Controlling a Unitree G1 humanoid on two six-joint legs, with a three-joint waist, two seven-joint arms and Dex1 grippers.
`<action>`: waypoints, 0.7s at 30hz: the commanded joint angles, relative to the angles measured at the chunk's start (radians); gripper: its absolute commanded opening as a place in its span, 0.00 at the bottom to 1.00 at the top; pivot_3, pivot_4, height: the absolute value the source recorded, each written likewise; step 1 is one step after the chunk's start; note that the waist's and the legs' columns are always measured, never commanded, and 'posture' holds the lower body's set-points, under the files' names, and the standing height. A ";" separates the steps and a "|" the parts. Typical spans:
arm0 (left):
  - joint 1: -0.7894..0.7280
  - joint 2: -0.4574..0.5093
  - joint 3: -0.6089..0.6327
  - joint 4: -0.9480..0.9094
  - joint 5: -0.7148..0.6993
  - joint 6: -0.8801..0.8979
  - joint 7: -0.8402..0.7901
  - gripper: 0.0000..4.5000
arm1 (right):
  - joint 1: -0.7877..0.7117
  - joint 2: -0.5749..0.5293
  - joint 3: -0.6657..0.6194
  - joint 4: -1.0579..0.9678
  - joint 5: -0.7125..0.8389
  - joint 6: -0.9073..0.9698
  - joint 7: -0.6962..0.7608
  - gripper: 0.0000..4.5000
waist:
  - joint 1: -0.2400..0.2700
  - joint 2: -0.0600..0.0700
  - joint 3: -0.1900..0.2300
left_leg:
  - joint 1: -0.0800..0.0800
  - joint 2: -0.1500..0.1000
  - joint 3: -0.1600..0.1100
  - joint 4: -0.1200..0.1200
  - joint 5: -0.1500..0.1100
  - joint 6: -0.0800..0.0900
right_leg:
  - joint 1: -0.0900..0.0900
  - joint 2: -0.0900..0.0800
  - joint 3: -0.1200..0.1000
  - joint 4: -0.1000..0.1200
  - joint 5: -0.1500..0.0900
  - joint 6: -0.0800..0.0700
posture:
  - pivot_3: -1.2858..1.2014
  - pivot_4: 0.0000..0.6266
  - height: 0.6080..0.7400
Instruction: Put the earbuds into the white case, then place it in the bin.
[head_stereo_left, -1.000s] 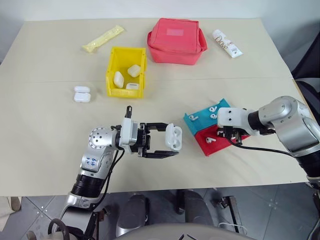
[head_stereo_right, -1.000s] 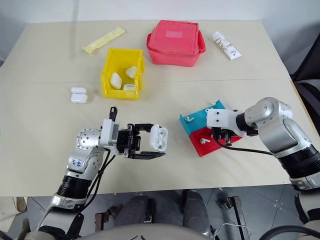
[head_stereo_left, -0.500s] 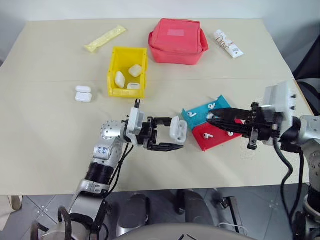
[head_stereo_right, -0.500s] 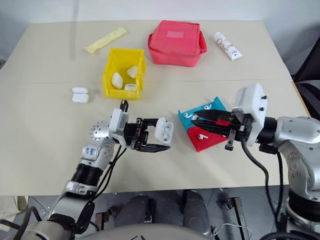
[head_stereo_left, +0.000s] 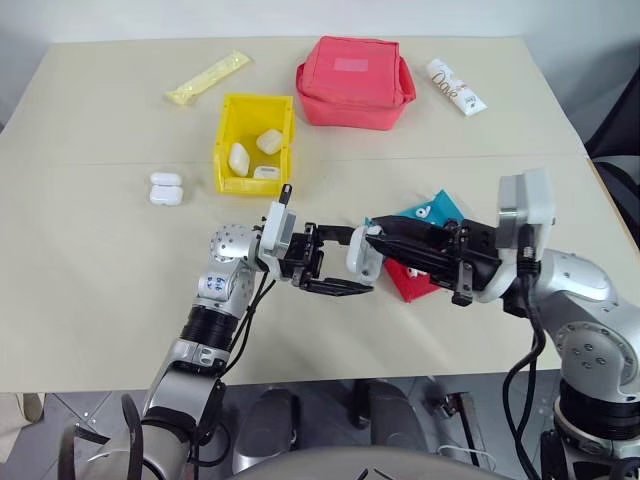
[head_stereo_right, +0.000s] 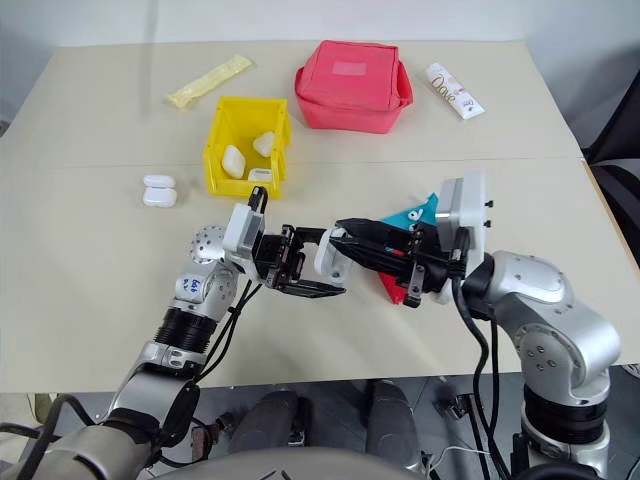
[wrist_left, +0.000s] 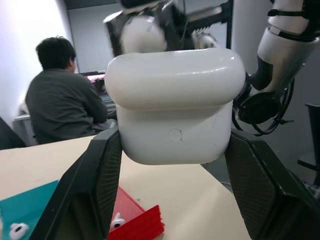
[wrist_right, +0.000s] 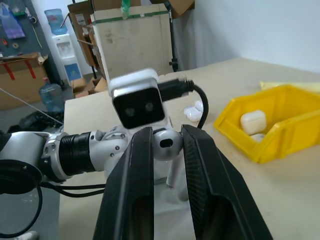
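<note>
I see trays (head_stereo_left: 432, 211) just behind my right hand (head_stereo_left: 372, 236), which pinches an earbud (wrist_right: 167, 143) level against the case (head_stereo_left: 360, 257) clamped in my left hand (head_stereo_left: 352, 262), bin (head_stereo_left: 254, 146) well beyond.

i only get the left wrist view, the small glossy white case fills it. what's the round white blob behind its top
Observer: A tiny glossy white earbud, pinched in the right gripper and held close by the top of the small glossy white case that your left gripper grips.
Operator: where's the bin from here
Observer: The bright yellow plastic bin stands farther back on the table, to the left gripper's left, with three white cases inside.
</note>
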 joint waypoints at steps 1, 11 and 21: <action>-0.025 -0.001 0.014 -0.025 -0.021 -0.001 -0.015 0.61 | 0.002 0.006 0.012 0.013 -0.018 -0.068 0.002 0.10 | 0.001 0.000 0.000 | 0.000 0.000 0.000 0.000 0.000 0.000 | 0.000 0.000 0.000 0.000 0.000 0.000 | 0.52 0.24 1.00; -0.040 -0.012 0.017 -0.035 -0.021 -0.004 -0.025 0.61 | 0.073 0.013 0.082 0.075 -0.090 -0.201 0.034 0.10 | 0.001 0.000 0.000 | 0.000 0.000 0.001 0.000 0.000 0.001 | 0.000 0.000 0.000 0.000 0.000 0.000 | 0.52 0.24 1.00; -0.067 -0.039 0.038 -0.010 -0.024 -0.027 -0.021 0.61 | 0.194 -0.036 0.122 0.168 -0.186 -0.419 0.179 0.10 | 0.001 0.000 0.000 | 0.000 0.000 0.001 0.000 -0.001 0.001 | 0.000 0.000 0.001 0.000 0.000 0.000 | 0.52 0.24 1.00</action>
